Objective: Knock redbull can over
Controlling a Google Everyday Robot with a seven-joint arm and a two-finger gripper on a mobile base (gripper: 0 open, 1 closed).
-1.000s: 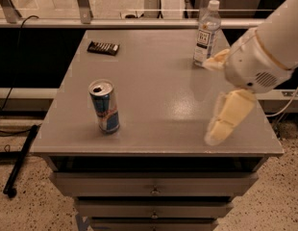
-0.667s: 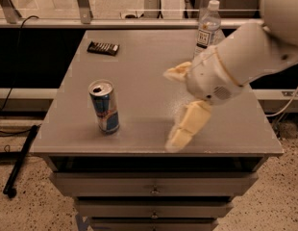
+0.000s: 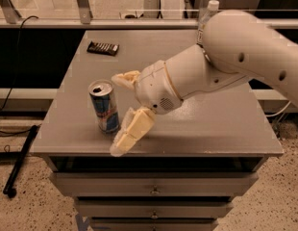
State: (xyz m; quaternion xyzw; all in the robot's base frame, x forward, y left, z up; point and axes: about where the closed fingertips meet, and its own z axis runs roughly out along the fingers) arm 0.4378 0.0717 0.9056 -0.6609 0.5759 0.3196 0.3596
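Observation:
The redbull can [image 3: 105, 106] stands upright near the front left of the grey table [image 3: 211, 129], blue and silver with an opened silver top. My gripper [image 3: 121, 112] is just to the right of the can, open, with one cream finger [image 3: 125, 78] behind the can's top and the other [image 3: 130, 131] low at the table's front edge. The fingers are very close to the can; contact cannot be told. The white arm reaches in from the right.
A clear plastic bottle with a white cap [image 3: 211, 7] stands at the back right, mostly hidden behind the arm. A small dark flat object [image 3: 103, 47] lies at the back left. Drawers sit below the table's front edge. A black pole [image 3: 21, 160] lies on the floor at left.
My gripper and arm have swept left across the table, from the right side to right beside the can. The can still stands upright in the same place.

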